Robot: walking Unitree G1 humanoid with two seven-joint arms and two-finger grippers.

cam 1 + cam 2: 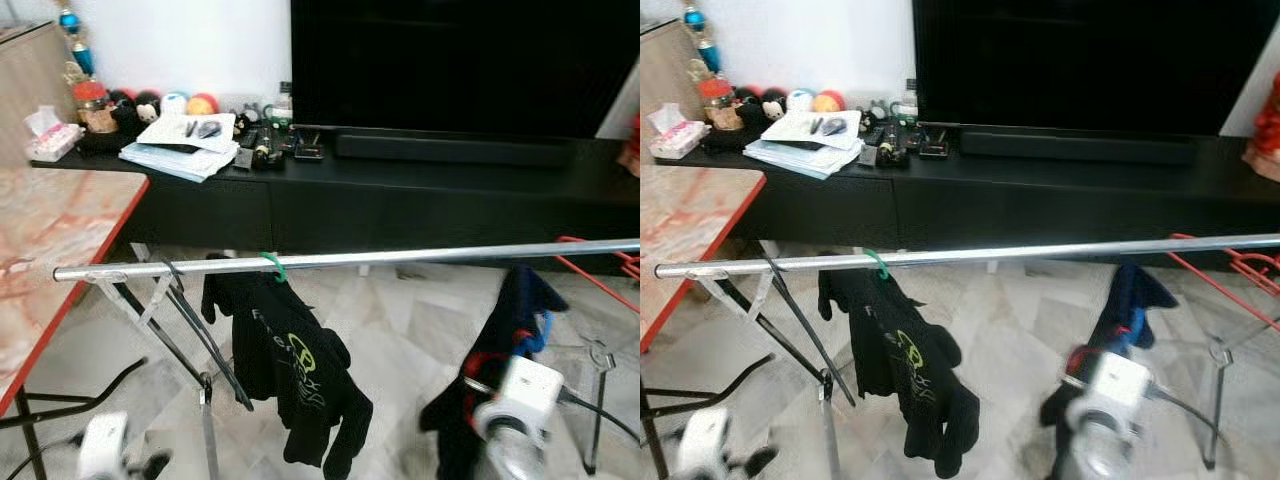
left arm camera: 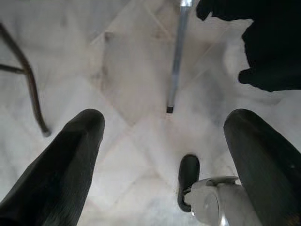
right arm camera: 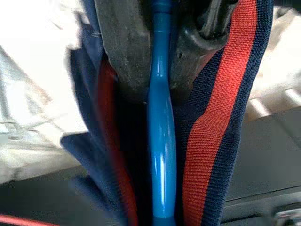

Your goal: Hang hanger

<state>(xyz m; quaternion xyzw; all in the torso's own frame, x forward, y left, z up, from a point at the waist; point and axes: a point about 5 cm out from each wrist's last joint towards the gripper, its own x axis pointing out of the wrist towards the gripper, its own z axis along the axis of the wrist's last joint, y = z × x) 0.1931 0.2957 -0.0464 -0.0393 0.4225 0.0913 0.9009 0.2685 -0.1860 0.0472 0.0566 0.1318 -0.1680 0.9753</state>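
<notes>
A black television (image 1: 460, 65) takes up the upper right of the frame, standing on a long black counter (image 1: 400, 195) that runs across the middle. Toward the upper left that counter carries a stack of papers (image 1: 180, 145) and a few small toys. At the left edge is a second counter (image 1: 50, 240) with a marbled top and a red rim. In front of all this a silver rail (image 1: 400, 257) crosses the frame from left to right, just below the middle. A black shirt (image 1: 285, 370) hangs from it on a green hook (image 1: 273, 266), left of center. Red hangers (image 1: 610, 265) sit on the rail at the far right. My right hand (image 3: 157, 70), low in the lower right, is pressed together on a blue hanger (image 3: 161, 136) that carries a navy garment with red stripes (image 1: 505, 330); both are below the rail. My left hand (image 2: 164, 141) hangs at the lower left, its fingers (image 2: 61, 174) spread wide above the pale marble floor (image 2: 131, 84).
</notes>
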